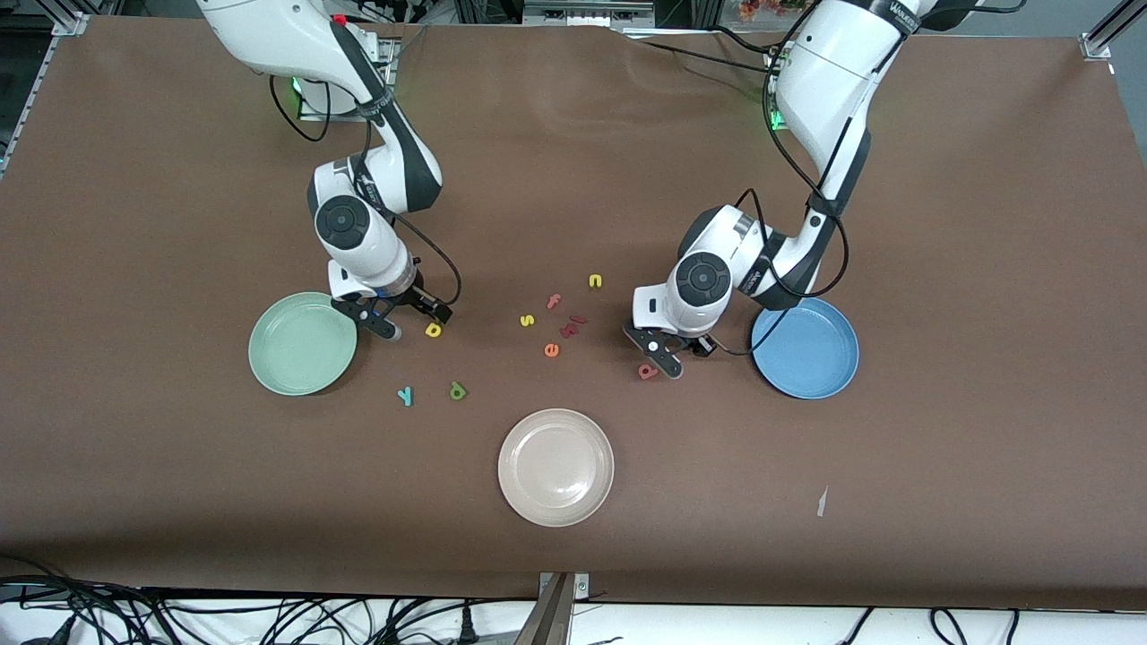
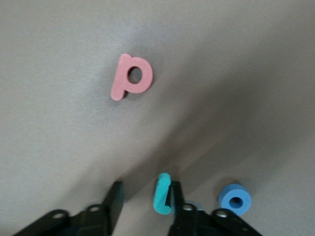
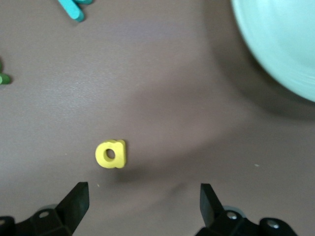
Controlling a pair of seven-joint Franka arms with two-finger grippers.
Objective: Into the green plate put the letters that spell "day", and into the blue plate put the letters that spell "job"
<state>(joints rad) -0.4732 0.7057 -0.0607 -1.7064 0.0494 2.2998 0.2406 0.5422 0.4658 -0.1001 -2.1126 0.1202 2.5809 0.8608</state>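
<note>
**Letters for "day"**
- Yellow letter [image 1: 434,330] [image 3: 111,154], flat on the bench [image 1: 134,224], near the green plate.
- Light-blue "y" [image 1: 405,395] and dark green letter [image 1: 458,391], side by side, nearer the front camera than the yellow letter.

**Letters for "job"**
- Pink letter, teal "j" [image 2: 162,194] and blue "o" [image 2: 235,199], all on the bench beside the blue plate.

**Green plate** [image 1: 269,358] [image 3: 280,44]: toward the right arm's end.

**Blue plate** [image 1: 805,348]: toward the left arm's end.

**Left gripper** [image 1: 681,354] [image 2: 145,201]: low over the "j". The letter sits between the jaws against one finger, with a gap to the other, so it is not clamped.

**Right gripper** [image 1: 412,320] [image 3: 142,201]: jaws wide apart, low over the bench just beside the yellow letter, holding nothing.

**Other items**
- Beige plate [image 1: 556,467], nearest the front camera.
- Yellow "s" [image 1: 527,320], yellow "n" [image 1: 595,281], pink "f" [image 1: 554,301] and orange "e" [image 1: 551,350], scattered mid-bench.
</note>
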